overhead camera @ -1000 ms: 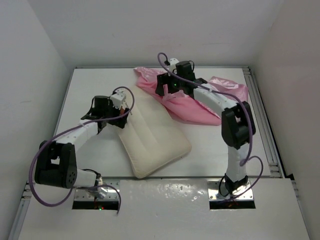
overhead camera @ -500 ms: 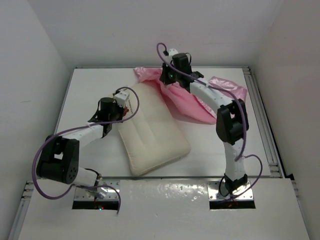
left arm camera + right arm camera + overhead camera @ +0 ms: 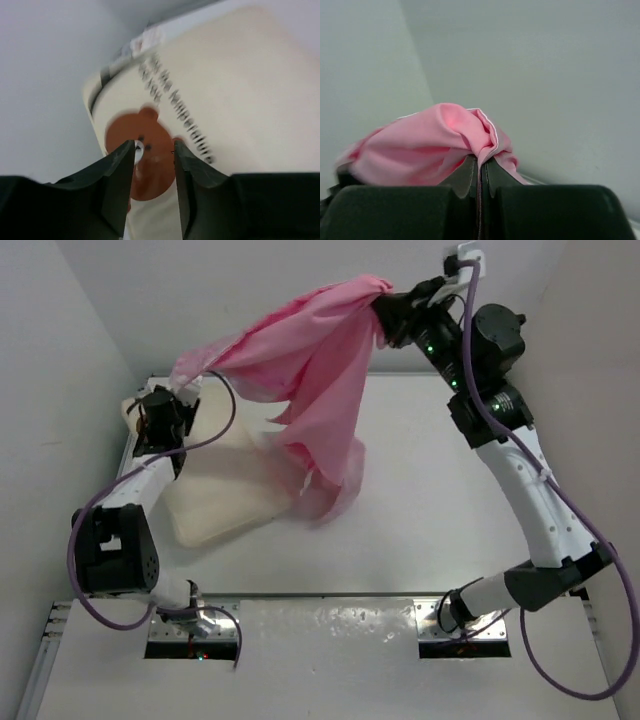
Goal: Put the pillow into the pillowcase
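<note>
My right gripper (image 3: 385, 312) is raised high at the back and is shut on a bunched edge of the pink pillowcase (image 3: 310, 370). The fabric (image 3: 430, 145) wells up over its closed tips (image 3: 481, 162). From there the pillowcase hangs down to the table and also stretches left toward my left arm. The cream pillow (image 3: 225, 490) lies at the table's left, partly covered by the hanging fabric. My left gripper (image 3: 142, 418) is at the pillow's far left corner. Its jaws (image 3: 154, 145) stand slightly apart over the pillow's (image 3: 240, 75) brown bear mark (image 3: 150, 167), with no pink between them.
White walls close in the table (image 3: 440, 500) at the left, back and right. A metal rail (image 3: 530, 490) runs along the right edge. A shiny plate (image 3: 330, 630) covers the near edge between the arm bases.
My right arm has swung up and lifted the pillowcase off the table. The pillow has slid toward the left wall, and my left gripper has moved with it to the far left corner.
</note>
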